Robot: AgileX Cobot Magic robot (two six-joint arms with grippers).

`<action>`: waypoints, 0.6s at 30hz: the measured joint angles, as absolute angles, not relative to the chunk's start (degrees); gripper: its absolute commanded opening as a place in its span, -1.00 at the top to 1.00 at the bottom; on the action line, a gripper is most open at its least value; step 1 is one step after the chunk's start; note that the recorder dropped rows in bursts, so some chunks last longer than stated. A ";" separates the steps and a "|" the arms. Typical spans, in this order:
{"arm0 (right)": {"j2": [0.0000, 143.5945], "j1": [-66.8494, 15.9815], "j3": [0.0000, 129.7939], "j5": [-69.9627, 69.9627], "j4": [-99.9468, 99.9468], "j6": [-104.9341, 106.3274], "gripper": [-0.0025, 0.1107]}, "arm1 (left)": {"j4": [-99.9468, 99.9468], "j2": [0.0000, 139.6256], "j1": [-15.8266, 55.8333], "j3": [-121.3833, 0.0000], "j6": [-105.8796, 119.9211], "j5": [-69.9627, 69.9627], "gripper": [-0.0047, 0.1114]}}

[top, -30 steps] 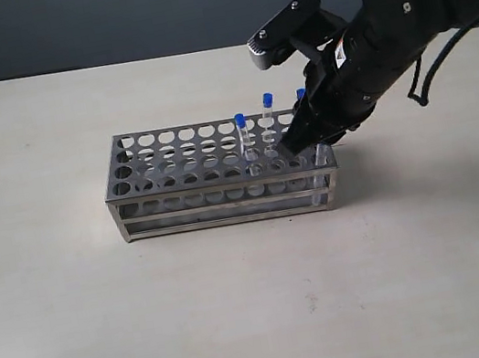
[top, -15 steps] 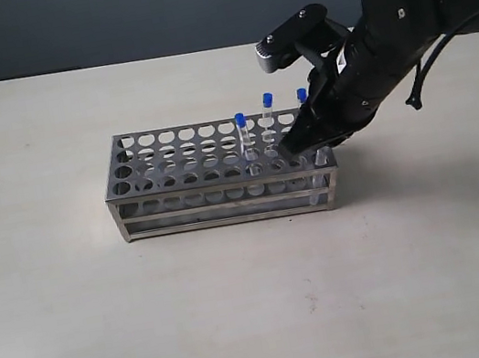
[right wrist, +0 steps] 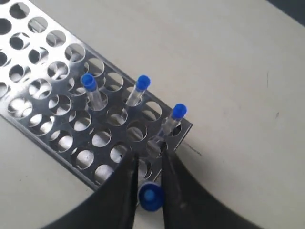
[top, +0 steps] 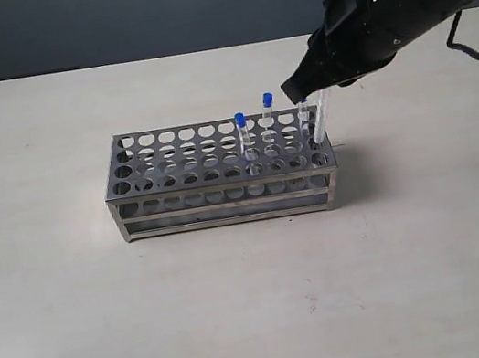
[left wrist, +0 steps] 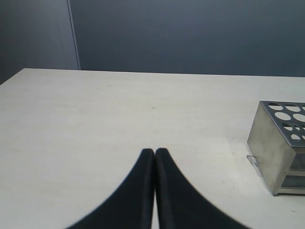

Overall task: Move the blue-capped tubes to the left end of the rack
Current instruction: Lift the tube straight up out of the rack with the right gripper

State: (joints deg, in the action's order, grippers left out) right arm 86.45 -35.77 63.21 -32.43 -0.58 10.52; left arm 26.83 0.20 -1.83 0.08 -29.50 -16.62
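The steel rack point(top: 216, 203) stands mid-table. My right gripper point(top: 297, 93) hangs above its right end, shut on a blue-capped tube point(top: 318, 123) that slants down to the top plate. The right wrist view shows that tube's cap point(right wrist: 150, 196) pinched between the fingers point(right wrist: 125, 183) of the gripper point(right wrist: 148, 160). Three more blue-capped tubes point(right wrist: 88, 81) point(right wrist: 142, 83) point(right wrist: 178, 112) stand in holes at that end of the rack point(right wrist: 50, 143); two caps point(top: 239, 120) point(top: 267, 98) show in the exterior view. My left gripper point(left wrist: 155, 152) is shut and holds nothing, well away from the rack's end wall point(left wrist: 271, 157).
The rack's holes from the left end to past the middle hold no tubes. The pale table point(top: 154, 324) surrounds the rack, with a dark wall behind. The left arm does not show in the exterior view.
My right gripper has risen up and to the right, drawing the held tube up out of the rack's right end. The other tubes and the rack have stayed put.
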 measured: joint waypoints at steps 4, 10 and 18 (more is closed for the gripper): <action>85.37 -35.77 64.23 -30.34 -1.37 12.34 0.97 | 26.83 0.20 -1.83 0.08 -29.50 -16.62 0.90; 88.88 -35.77 70.33 -30.26 -16.14 27.67 0.97 | 26.83 0.20 -1.83 0.08 -29.50 -16.62 0.90; 101.57 -39.67 85.44 -35.10 -30.13 48.25 0.97 | 26.83 0.20 -1.83 0.08 -29.50 -16.62 0.90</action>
State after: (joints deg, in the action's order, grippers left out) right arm 101.57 -39.67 85.44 -35.10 -30.13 48.25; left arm 26.83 0.20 -1.83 0.08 -29.50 -16.62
